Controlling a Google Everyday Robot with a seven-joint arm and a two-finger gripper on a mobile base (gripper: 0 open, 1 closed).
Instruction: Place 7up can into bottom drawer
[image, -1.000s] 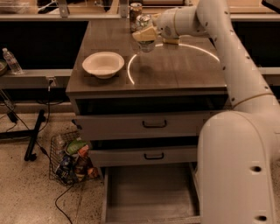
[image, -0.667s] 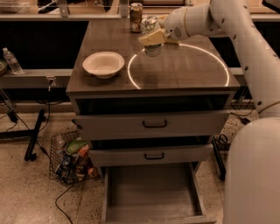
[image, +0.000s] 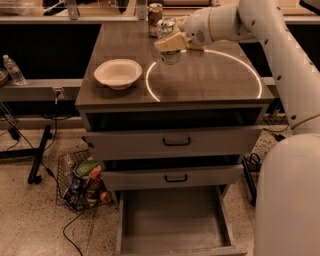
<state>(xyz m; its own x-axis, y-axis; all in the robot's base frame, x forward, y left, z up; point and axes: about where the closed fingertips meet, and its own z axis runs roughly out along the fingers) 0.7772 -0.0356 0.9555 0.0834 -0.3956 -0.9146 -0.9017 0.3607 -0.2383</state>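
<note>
The 7up can (image: 170, 54), pale with a silver top, is over the back middle of the brown cabinet top (image: 210, 80). My gripper (image: 171, 42) reaches in from the right, its pale fingers closed across the can's body. The can's base is clear of the top. The bottom drawer (image: 175, 225) is pulled open below, a wide grey tray with nothing in it. The two upper drawers (image: 175, 142) with black handles are shut.
A darker brown-red can (image: 155, 15) stands just behind the 7up can. A white bowl (image: 118, 73) sits on the left of the top. A wire basket of packets (image: 82, 182) stands on the floor left of the drawers. My white arm (image: 280, 60) fills the right side.
The gripper and the 7up can have shifted slightly right, away from the brown-red can. The arm's bulk has moved toward the right edge of the view.
</note>
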